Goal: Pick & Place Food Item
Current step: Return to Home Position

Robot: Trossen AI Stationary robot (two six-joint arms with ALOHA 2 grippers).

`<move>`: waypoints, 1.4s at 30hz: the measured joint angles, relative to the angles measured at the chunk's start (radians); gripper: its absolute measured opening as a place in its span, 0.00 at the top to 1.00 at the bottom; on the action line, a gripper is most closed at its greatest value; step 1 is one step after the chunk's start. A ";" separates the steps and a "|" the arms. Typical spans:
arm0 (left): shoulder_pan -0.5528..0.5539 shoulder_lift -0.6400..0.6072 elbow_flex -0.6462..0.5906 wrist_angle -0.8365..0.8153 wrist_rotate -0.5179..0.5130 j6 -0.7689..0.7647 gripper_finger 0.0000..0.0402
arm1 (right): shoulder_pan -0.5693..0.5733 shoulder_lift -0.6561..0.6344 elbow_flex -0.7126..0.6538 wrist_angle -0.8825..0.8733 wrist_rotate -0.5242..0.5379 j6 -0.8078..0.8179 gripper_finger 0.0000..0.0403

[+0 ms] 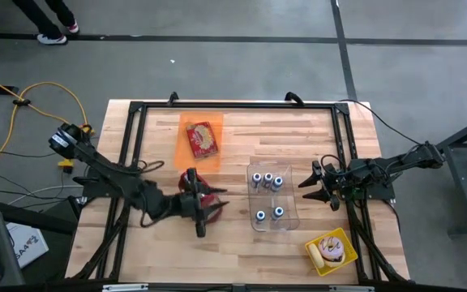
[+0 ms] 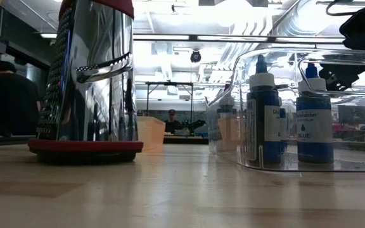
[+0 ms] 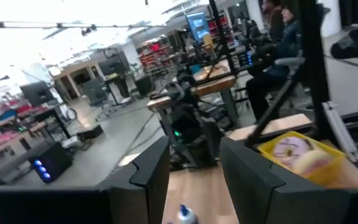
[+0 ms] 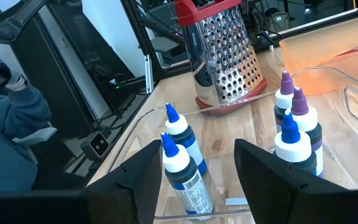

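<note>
A pink-iced donut (image 1: pixel 329 250) lies in a yellow tray (image 1: pixel 344 238) at the table's near right; the left wrist view shows that donut (image 3: pixel 297 152) too. A red food packet (image 1: pixel 202 139) lies in an orange tray (image 1: pixel 182 134) toward the far edge. My left gripper (image 1: pixel 209 209) (image 3: pixel 194 168) is open, high above a steel grater (image 1: pixel 191 182), pointing toward the table's right. My right gripper (image 1: pixel 314 188) (image 4: pixel 197 186) is open at the right wall of a clear bin (image 1: pixel 292 217), pointing left over it.
The grater (image 2: pixel 87 76) stands upright on its red base, left of the clear bin (image 2: pixel 233 95). Several blue- and purple-capped bottles (image 1: pixel 267 180) (image 4: pixel 182 162) stand in that bin. A black frame rims the table. People show in the room beyond.
</note>
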 joint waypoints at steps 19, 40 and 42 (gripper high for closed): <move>0.323 -0.395 0.000 -0.503 0.181 -0.041 0.66 | 0.000 0.000 0.000 0.001 0.000 0.000 0.53; 0.877 -0.427 -0.124 -0.695 0.443 -0.319 0.66 | 0.000 0.000 0.000 0.003 0.000 0.000 0.53; 0.901 -0.447 -0.189 -0.623 0.449 -0.319 0.66 | 0.000 0.000 0.000 0.003 0.000 0.000 0.53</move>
